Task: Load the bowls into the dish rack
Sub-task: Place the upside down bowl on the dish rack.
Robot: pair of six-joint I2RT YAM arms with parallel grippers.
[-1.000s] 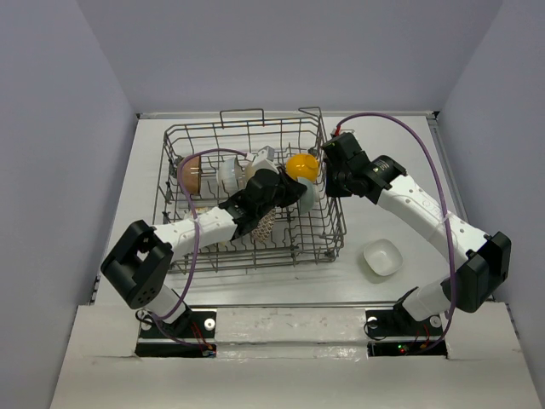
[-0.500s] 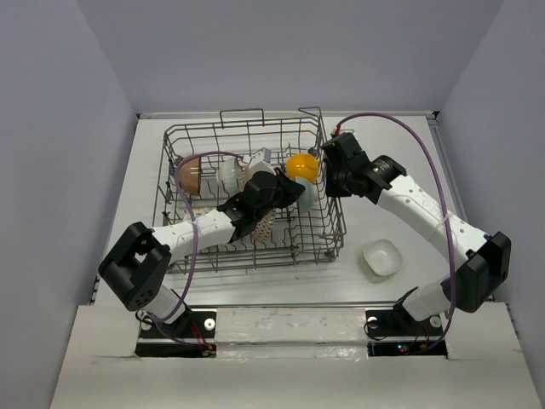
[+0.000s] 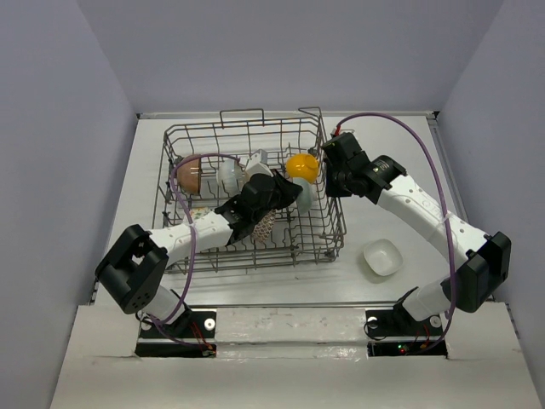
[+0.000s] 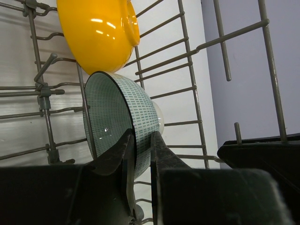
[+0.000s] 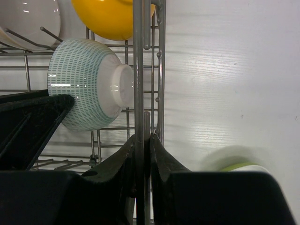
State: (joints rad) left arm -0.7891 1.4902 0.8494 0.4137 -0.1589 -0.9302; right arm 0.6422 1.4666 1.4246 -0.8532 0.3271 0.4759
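A patterned teal bowl [image 4: 117, 117] is seen standing on edge among the tines near the right wall of the dish rack [image 3: 251, 243], its foot turned toward that wall. An orange-yellow bowl [image 3: 302, 165] is set just beside it, farther back in the same row. A white bowl [image 3: 230, 175] and a brown bowl [image 3: 189, 173] are lined up on edge toward the rack's left side. One squarish white bowl [image 3: 381, 257] is left out on the table [image 3: 341, 277], well apart from the rack on its right. The wall of the patterned bowl is straddled by the left gripper [image 4: 140, 150], one finger inside the rim and one outside; the jaws are set narrowly, and whether the bowl is pinched or merely flanked cannot be told. The top rail of the rack's right wall is clamped between the nearly closed fingers of the right gripper [image 5: 143, 145], from outside the rack.
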